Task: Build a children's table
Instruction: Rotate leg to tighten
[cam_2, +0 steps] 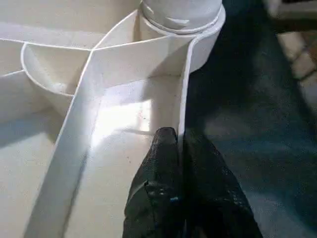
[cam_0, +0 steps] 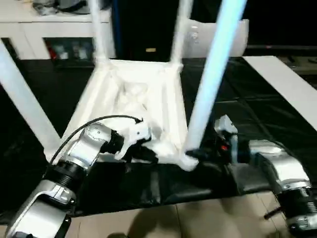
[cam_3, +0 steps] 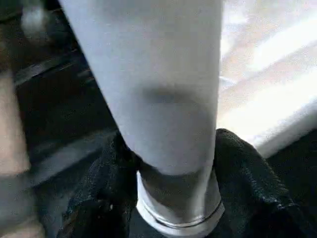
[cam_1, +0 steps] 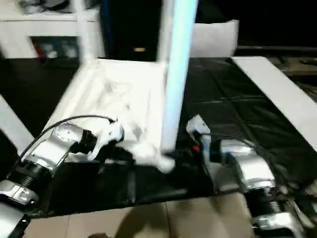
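Corner socket (cam_2: 181, 20) holds a leg (cam_0: 214, 74); right gripper (cam_3: 173, 198) clamps it; left gripper (cam_2: 184, 163) pinches the tabletop (cam_0: 133, 99) rim.

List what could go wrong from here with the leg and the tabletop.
The right pincer grips the near leg only at its base, so the long tube could lever sideways in its socket. The left pincer pinches just the thin rim of the tabletop; it may slip, letting the upturned top shift on the black sheet.

One tabletop (cam_0: 133, 99), four legs (cam_0: 213, 69) (all upright), two claws (cam_0: 143, 151)
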